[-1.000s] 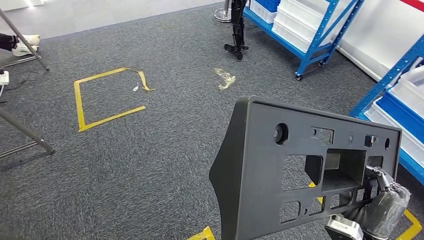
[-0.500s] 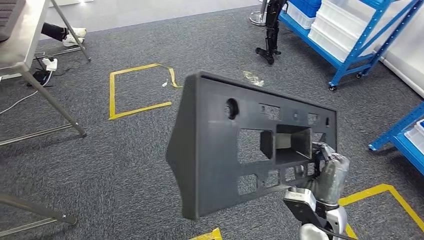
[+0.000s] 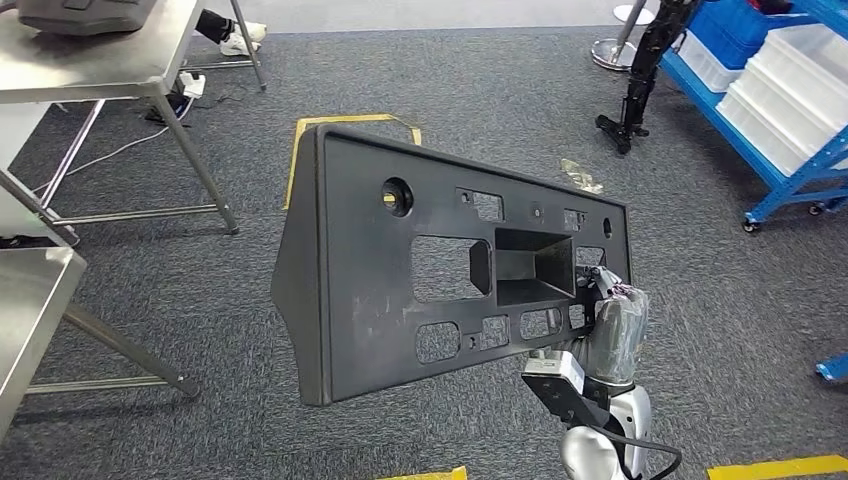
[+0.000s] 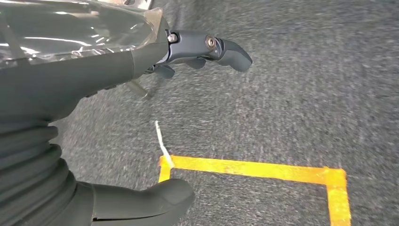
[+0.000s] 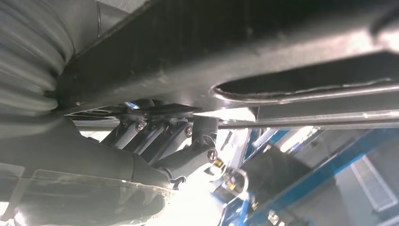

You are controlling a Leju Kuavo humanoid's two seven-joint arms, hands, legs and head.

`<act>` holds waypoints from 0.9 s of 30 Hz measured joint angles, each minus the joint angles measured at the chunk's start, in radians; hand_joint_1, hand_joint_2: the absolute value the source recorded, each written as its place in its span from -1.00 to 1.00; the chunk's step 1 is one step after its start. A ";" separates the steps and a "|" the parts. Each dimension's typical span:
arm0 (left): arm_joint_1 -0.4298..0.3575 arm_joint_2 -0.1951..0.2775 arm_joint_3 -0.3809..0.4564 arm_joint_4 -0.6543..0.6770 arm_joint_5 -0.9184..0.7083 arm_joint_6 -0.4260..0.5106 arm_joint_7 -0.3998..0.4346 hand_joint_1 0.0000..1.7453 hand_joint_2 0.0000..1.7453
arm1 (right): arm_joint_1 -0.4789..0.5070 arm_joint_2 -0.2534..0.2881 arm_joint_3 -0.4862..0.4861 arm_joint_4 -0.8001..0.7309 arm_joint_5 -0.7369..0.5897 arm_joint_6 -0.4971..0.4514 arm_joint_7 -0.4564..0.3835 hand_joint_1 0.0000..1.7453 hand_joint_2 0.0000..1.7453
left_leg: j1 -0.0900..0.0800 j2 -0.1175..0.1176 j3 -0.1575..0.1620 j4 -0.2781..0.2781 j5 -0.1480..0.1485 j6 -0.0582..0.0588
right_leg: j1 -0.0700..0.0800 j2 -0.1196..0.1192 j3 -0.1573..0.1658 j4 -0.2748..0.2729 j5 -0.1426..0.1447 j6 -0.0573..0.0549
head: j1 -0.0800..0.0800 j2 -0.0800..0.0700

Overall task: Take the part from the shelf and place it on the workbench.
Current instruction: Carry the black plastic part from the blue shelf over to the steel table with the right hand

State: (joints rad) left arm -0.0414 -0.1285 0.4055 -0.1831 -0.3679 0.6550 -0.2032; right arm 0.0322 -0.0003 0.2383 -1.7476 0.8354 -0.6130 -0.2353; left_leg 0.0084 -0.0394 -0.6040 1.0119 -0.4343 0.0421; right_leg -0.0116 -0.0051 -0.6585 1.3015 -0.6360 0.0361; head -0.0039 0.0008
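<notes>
The part (image 3: 370,270) is a large black plastic panel with several cut-outs and a boxed recess, held upright and slightly tilted in the middle of the head view. My right hand (image 3: 615,325) grips it at its lower right edge, fingers hooked through a cut-out. In the right wrist view the fingers (image 5: 179,141) are curled against the underside of the part (image 5: 235,47). A steel workbench (image 3: 110,70) stands at the far left with a dark object on it. My left hand (image 4: 84,80) hangs over grey carpet, thumb and fingers apart, holding nothing.
A second steel table (image 3: 30,290) sits at the near left. Blue shelving (image 3: 790,110) with white bins lines the right side, a black stand (image 3: 635,80) beside it. Yellow tape (image 3: 345,122) marks a square on the carpet behind the part; cables (image 3: 150,135) trail under the workbench.
The camera has swung left: the shelving has slid to the right edge and the steel tables have come into view. The part stays in my right hand.
</notes>
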 joint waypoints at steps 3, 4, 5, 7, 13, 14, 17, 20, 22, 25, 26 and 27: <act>0.001 -0.002 0.000 0.000 -0.002 0.000 0.001 -1.00 1.00 | 0.001 0.000 0.000 0.003 0.001 0.000 0.000 0.90 1.00 | 0.000 -0.046 0.004 0.001 0.000 -0.001 | -0.003 0.021 0.042 -0.129 0.079 0.019 | 0.000 0.000; 0.001 -0.002 0.000 0.000 -0.003 0.000 0.002 -1.00 1.00 | 0.000 0.000 0.000 0.003 0.001 0.000 0.000 0.90 1.00 | -0.002 -0.059 0.005 0.002 -0.001 -0.003 | -0.003 0.041 0.070 -0.201 0.111 0.022 | 0.000 0.000; 0.000 -0.003 -0.001 0.000 -0.005 0.000 0.002 -1.00 1.00 | 0.001 -0.001 0.000 0.003 0.001 -0.001 0.000 0.90 1.00 | -0.003 -0.071 0.004 0.003 -0.001 -0.006 | -0.004 0.057 0.092 -0.253 0.134 0.020 | 0.000 0.000; 0.002 -0.005 -0.004 0.000 -0.012 0.002 0.004 -1.00 1.00 | 0.006 -0.001 0.000 0.004 0.001 -0.004 0.000 0.90 1.00 | -0.005 -0.089 -0.001 0.003 0.001 -0.016 | -0.001 0.068 0.105 -0.286 0.148 0.006 | -0.001 0.000; 0.002 -0.014 -0.022 -0.001 -0.037 0.006 0.011 -1.00 1.00 | 0.057 -0.019 -0.028 -0.010 -0.020 -0.040 -0.013 0.90 1.00 | -0.005 0.020 -0.084 0.171 -0.097 -0.041 | -0.003 -0.002 0.117 -0.298 0.154 -0.033 | -0.006 0.000; 0.001 -0.015 -0.025 -0.001 -0.040 0.006 0.011 -1.00 1.00 | 0.067 -0.024 -0.035 -0.011 -0.025 -0.045 -0.017 0.90 1.00 | -0.004 0.029 -0.117 0.239 -0.126 -0.043 | -0.001 -0.016 0.118 -0.298 0.153 -0.036 | -0.006 0.000; 0.001 -0.020 -0.032 -0.001 -0.051 0.006 0.010 -1.00 1.00 | 0.092 -0.043 -0.052 -0.013 -0.047 -0.056 -0.030 0.90 1.00 | -0.001 0.040 -0.123 0.255 -0.107 -0.045 | 0.001 -0.054 0.120 -0.298 0.150 -0.039 | -0.006 0.000; -0.003 -0.023 -0.045 -0.003 -0.067 0.006 0.006 -1.00 1.00 | 0.125 -0.070 -0.077 -0.026 -0.082 -0.070 -0.047 0.90 1.00 | -0.005 0.095 -0.012 0.056 -0.030 -0.035 | 0.008 -0.086 0.128 -0.297 0.140 -0.029 | -0.005 0.000; -0.007 -0.024 -0.054 -0.004 -0.079 0.004 0.002 -1.00 1.00 | 0.149 -0.083 -0.101 -0.041 -0.095 -0.072 -0.058 0.90 1.00 | -0.013 0.109 0.011 0.011 -0.025 -0.024 | 0.015 -0.106 0.134 -0.297 0.134 -0.019 | -0.003 0.000; -0.009 -0.025 -0.067 -0.005 -0.094 0.000 0.003 -1.00 1.00 | 0.182 -0.094 -0.132 -0.070 -0.099 -0.072 -0.070 0.90 1.00 | -0.012 0.071 0.013 0.002 -0.018 -0.004 | 0.012 -0.107 0.134 -0.285 0.121 -0.004 | -0.002 0.000; -0.010 -0.025 -0.072 -0.006 -0.099 -0.001 0.006 -1.00 1.00 | 0.194 -0.095 -0.142 -0.082 -0.097 -0.072 -0.072 0.90 1.00 | -0.009 0.060 0.016 -0.002 -0.014 0.003 | 0.010 -0.082 0.122 -0.256 0.104 -0.003 | -0.002 0.000; -0.012 -0.027 -0.078 -0.006 -0.104 -0.002 0.009 -1.00 1.00 | 0.207 -0.096 -0.153 -0.092 -0.095 -0.072 -0.072 0.90 1.00 | -0.006 0.049 0.018 -0.005 -0.011 0.008 | 0.008 -0.050 0.100 -0.207 0.079 -0.004 | -0.001 0.000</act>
State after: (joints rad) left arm -0.0535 -0.1554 0.3280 -0.1892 -0.4723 0.6526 -0.1939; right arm 0.2388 -0.0959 0.0848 -1.8398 0.7408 -0.6855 -0.3078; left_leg 0.0027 0.0094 -0.5860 1.0066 -0.4449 0.0505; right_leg -0.0037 -0.0551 -0.5588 1.0947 -0.5573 0.0324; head -0.0052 0.0009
